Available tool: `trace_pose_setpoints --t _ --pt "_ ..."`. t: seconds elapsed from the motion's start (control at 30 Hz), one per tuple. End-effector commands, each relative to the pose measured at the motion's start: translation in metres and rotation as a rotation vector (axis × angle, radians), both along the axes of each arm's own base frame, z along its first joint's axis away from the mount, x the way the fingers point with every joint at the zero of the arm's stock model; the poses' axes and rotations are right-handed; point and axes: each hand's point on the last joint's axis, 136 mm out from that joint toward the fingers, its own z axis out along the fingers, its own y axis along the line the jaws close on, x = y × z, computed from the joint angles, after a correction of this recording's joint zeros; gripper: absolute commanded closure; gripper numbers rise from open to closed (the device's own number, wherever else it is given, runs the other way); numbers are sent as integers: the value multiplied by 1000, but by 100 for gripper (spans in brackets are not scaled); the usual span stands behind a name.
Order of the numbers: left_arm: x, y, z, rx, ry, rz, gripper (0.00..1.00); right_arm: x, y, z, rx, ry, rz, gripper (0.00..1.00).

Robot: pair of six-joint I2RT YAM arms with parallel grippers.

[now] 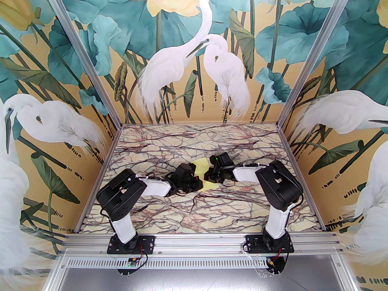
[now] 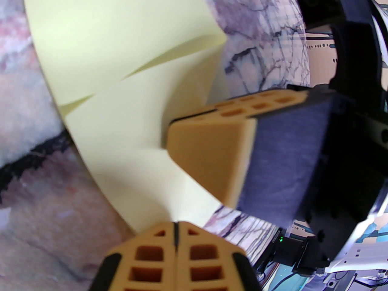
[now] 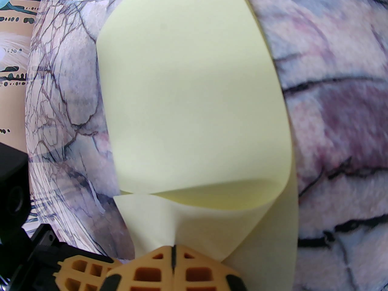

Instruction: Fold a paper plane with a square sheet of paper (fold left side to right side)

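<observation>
The square sheet of paper (image 3: 194,86), pale yellow, lies near the middle of the marble table (image 1: 151,217). One flap is lifted and curls over the flat layer. Expect it to be light, thin and floppy, quick to take a wrong crease and likely to slide on the smooth top. Take hold at an edge or corner. Your left gripper (image 2: 175,232) is pressed together, seemingly pinching the sheet's edge. Your right gripper (image 3: 173,256), close by, pinches the raised flap.

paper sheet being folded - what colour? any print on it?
The sheet of paper is plain pale yellow, with no print. It shows best in the right wrist view.
</observation>
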Motion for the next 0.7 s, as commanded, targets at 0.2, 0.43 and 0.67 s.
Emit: trace_pose_setpoints --t 0.2,0.43,0.67 --pt "-12 2 -20 84 62 -26 100 -13 -5 -9 -40 50 -10 100" --pt "-22 11 -29 135 89 -24 100 -11 -12 -16 -51 64 -26 100" --pt "-31 15 -40 168 119 -45 100 6 -29 -20 -57 65 -70 100"
